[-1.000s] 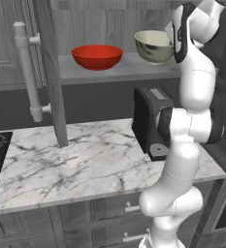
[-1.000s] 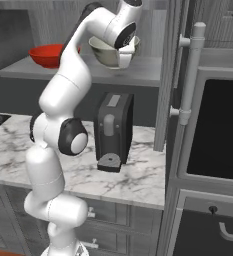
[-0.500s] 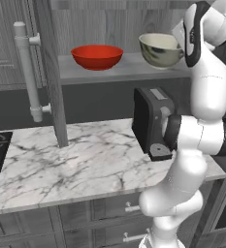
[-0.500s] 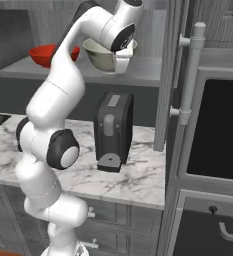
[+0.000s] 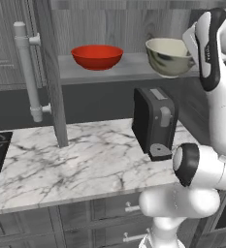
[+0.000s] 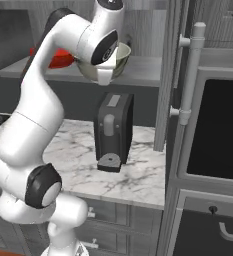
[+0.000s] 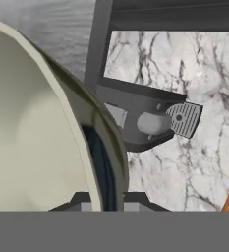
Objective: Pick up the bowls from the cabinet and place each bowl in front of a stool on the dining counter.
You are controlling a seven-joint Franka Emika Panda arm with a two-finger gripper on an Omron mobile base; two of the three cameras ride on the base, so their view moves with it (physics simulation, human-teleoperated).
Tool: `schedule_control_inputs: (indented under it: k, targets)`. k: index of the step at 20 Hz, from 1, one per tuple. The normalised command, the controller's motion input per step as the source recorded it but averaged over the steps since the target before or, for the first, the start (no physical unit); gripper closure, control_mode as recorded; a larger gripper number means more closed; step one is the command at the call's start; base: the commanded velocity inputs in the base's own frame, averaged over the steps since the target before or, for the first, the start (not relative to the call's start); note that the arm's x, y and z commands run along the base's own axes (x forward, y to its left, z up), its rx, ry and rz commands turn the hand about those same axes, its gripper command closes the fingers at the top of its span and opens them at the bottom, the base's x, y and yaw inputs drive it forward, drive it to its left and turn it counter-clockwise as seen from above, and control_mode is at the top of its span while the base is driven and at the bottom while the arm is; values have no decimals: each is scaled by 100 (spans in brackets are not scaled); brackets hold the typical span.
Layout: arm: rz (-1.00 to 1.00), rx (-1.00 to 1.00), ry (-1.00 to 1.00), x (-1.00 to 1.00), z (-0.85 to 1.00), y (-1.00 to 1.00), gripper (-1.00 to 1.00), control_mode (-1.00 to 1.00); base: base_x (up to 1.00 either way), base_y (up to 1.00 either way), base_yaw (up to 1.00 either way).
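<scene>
With its jaws clenched on the rim, the gripper holds the cream bowl at the cabinet shelf front edge, above the coffee machine on the counter, well apart from the red bowl.

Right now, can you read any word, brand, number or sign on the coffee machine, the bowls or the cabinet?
None: no readable text in any view.
Coffee machine: plain dark casing, no label.
Cream bowl: dark pattern outside, no writing; red bowl: no markings.
Cabinet handle: bare.
</scene>
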Motion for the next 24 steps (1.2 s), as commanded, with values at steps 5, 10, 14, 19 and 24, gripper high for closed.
schedule_control_inputs:
  k: [5, 10, 14, 19, 24]
  targets:
    - [-6, 0, 0, -100, -15, 4, 100, -100, 0, 0, 0]
    - [0, 0, 1, -100, -20, 0, 100, -100, 0, 0, 0]
    - [0, 0, 3, -86, -3, 14, 100, -100, 0, 0, 0]
    - [0, 0, 14, -80, 0, 20, 100, -100, 0, 0, 0]
    - [0, 0, 11, -60, 0, 28, 100, -100, 0, 0, 0]
